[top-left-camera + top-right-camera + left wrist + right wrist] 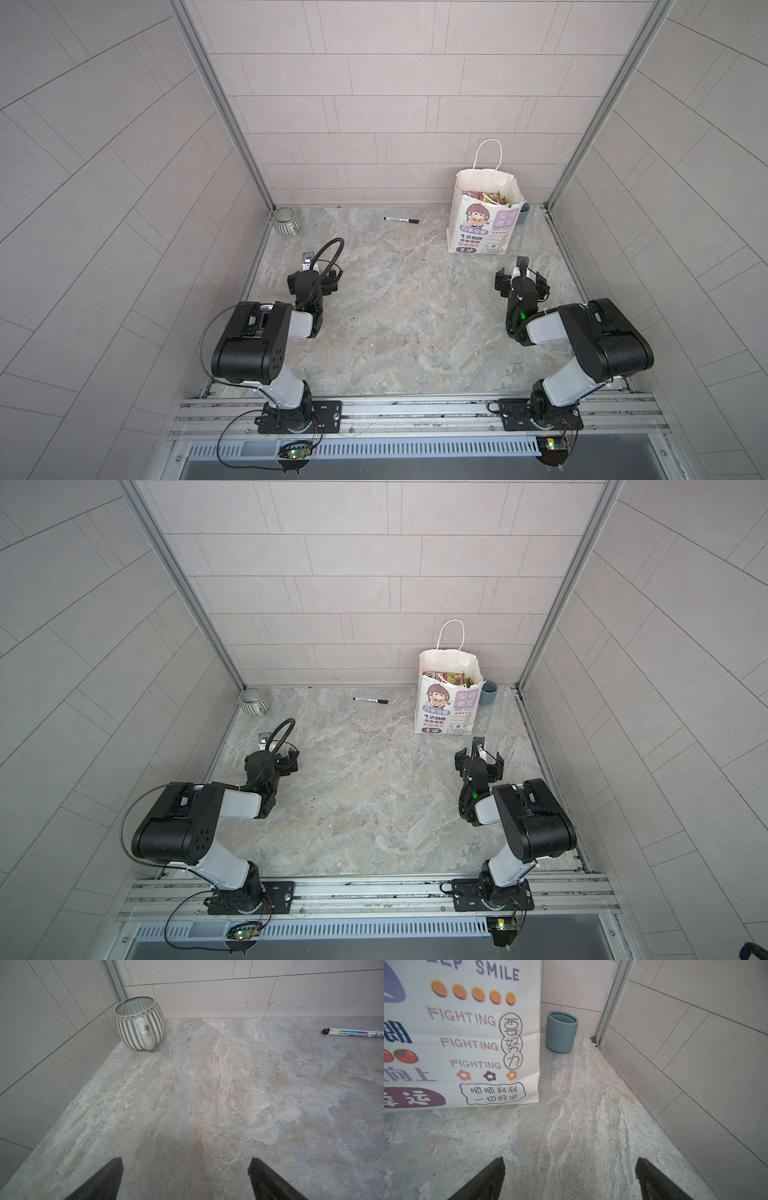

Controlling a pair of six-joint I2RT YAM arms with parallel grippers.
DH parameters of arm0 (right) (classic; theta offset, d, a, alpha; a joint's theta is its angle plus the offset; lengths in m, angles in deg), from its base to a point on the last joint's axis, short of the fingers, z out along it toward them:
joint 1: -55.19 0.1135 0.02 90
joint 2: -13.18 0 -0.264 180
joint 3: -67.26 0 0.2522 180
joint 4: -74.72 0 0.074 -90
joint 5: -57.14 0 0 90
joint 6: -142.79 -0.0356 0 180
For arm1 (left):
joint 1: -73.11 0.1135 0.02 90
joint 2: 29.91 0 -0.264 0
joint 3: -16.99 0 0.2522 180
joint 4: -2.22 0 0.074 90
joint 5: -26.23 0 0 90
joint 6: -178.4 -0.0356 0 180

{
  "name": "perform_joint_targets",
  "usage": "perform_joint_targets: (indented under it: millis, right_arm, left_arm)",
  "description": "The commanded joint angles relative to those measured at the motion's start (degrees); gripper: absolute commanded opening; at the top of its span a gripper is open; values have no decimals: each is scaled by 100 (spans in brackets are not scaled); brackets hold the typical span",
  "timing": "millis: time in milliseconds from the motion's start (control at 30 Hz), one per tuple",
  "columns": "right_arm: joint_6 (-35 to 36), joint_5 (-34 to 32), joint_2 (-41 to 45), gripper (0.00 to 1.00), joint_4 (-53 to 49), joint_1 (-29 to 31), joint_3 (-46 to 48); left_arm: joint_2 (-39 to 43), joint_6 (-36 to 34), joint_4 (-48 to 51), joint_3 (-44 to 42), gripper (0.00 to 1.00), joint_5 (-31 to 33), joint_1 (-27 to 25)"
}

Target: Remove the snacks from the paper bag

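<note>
A: Marble tabletop (395,299), paper bag (478,226) far right, upright, snacks (484,196) inside?
B: Yep, right gripper (520,281) nearer, bag just beyond it, slightly left; both wide, empty; left gripper (312,281) well apart.

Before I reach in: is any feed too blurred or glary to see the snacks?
Both top views: even light, snacks in the paper bag small, colours clear, outlines soft. Right wrist view: bag print sharp, opening out of frame. Left wrist view: one glint on the striped mug.
</note>
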Motion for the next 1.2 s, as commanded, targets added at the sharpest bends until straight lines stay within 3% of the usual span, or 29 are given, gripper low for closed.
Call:
perform_joint_targets:
  millis: [0,300,400,533,567,633,667,700,767,800,833,867,900,967,1033,1100,1167]
  right_arm:
    - [30,-93,-21,99,-33,30,-90]
    - [61,-100,-21,99,15,57,-55]
    - [76,-400,166,99,-172,189,-49]
    - [328,-339,128,99,573,300,230]
    - [393,-517,224,99,733,353,316]
    - [673,-2146,957,99,-143,894,20]
    - [799,-2285,1480,99,-790,1031,-264]
    - [627,-2085,1900,99,-1455,1043,-502]
    - [-1169,-2044,2739,99,-3196,945,-1059]
    - [-1899,-1651,2944,99,-3574,720,-1230]
    - [-2407,-449,3025,97,-3636,293,-1383]
    - [-2652,783,2882,85,-3619,-100,-1618]
    - [-2778,1336,2720,74,-4085,-290,-2156]
    - [-2755,1718,2332,44,-5550,-509,-3389]
    - [-2764,2014,2025,36,-6092,-761,-4139]
    - [-2617,2484,1719,32,-6462,-1017,-4812]
    - [-2409,2552,1346,25,-6976,-1210,-5527]
  left_arm:
    - [84,-22,-203,-61,100,106,-41]
    - [265,-209,-20,-27,100,212,-200]
    - [804,-370,402,0,100,692,-450]
    - [1808,-733,984,158,100,828,-898]
    - [2040,-726,978,179,100,723,-1005]
    - [2386,-689,1186,381,99,685,-1197]
    - [2537,-636,1494,595,98,694,-1294]
    - [2645,-539,1734,778,97,681,-1336]
    - [2711,-30,2237,1295,94,551,-1352]
    - [2646,154,2490,1598,93,384,-1353]
    - [2497,373,2878,2021,92,145,-1352]
    - [2287,629,3345,2509,88,-41,-1352]
    - [2122,841,3744,2925,83,-274,-1352]
    - [1582,1191,4227,3713,69,-880,-1367]
    - [1097,1382,4491,4332,48,-1139,-1440]
    - [612,1489,4919,5016,39,-1344,-1558]
    - [93,1591,5364,5695,23,-1448,-1698]
